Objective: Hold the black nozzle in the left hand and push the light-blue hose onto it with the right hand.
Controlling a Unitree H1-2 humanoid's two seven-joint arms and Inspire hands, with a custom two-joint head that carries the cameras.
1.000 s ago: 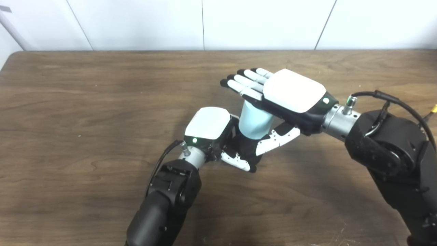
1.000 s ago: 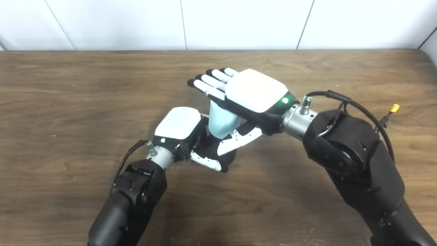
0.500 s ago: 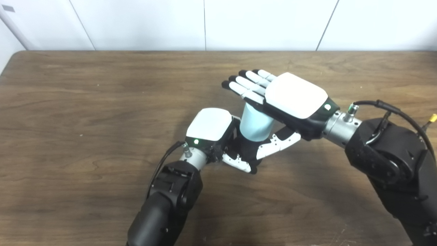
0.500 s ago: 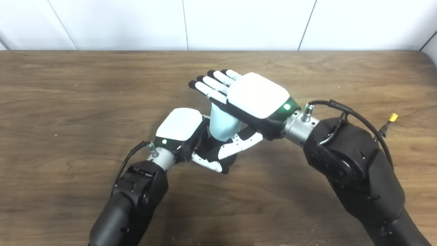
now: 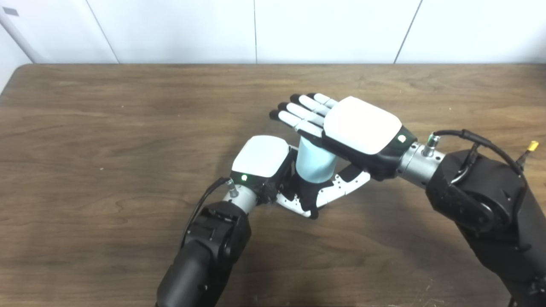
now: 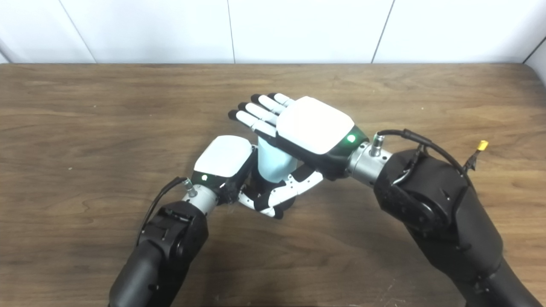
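Observation:
My left hand (image 5: pixel 261 157) is shut on the black nozzle (image 5: pixel 305 194), holding it upright above the middle of the table. Only a dark bit of the nozzle shows between the fingers. The light-blue hose (image 5: pixel 313 164) is a short, wide tube standing on the nozzle. My right hand (image 5: pixel 359 126) lies flat on the hose's top end, palm down and fingers stretched out to the far left. It is open, and its thumb (image 5: pixel 346 186) reaches under, beside the hose's lower end. The hose's top opening is hidden under the palm.
The brown wooden table (image 5: pixel 106 128) runs to a white panelled wall at the back. A black cable with a yellow connector (image 5: pixel 532 146) loops off my right forearm. Both forearms rise from the near edge.
My right hand has come down and a little to the left with its palm on the hose. Less of the light-blue hose shows above my left hand's fingers. The left hand has barely moved.

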